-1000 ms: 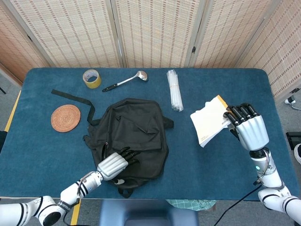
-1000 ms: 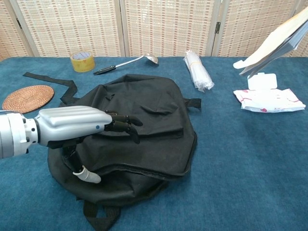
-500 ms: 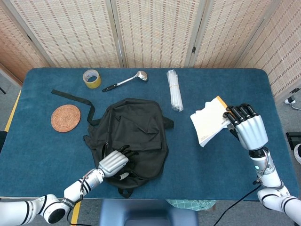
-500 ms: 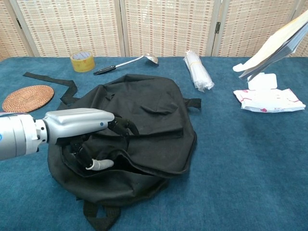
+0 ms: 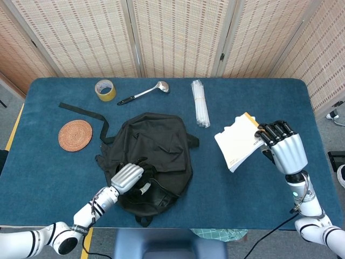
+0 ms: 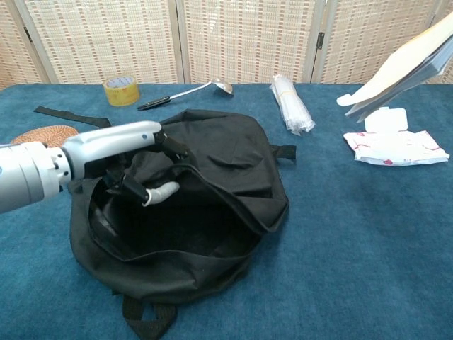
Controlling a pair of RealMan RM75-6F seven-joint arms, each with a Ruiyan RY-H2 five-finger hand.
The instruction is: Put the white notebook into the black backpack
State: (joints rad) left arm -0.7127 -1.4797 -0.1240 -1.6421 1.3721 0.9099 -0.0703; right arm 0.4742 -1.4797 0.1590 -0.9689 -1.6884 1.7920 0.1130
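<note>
Flap's up now! Head view: left hand (image 5: 127, 178) has lifted the backpack (image 5: 156, 143) open, fingers clamped on its edge; right hand (image 5: 284, 148) grips the notebook (image 5: 237, 141) aloft. Chest view: mouth gapes (dark inside), notebook (image 6: 403, 64) tilted above a wipes pack (image 6: 395, 146).

Blue table (image 5: 259, 183) holding random stuff. Yellow tape roll (image 5: 105, 89) far left corner, metal ladle (image 5: 144, 93) with black handle just right of it. Clear bundle of straws (image 5: 200, 102) far centre. Woven round coaster (image 5: 75, 135) on left. Wet wipes pack (image 6: 395, 145) right side, lid flipped open.
</note>
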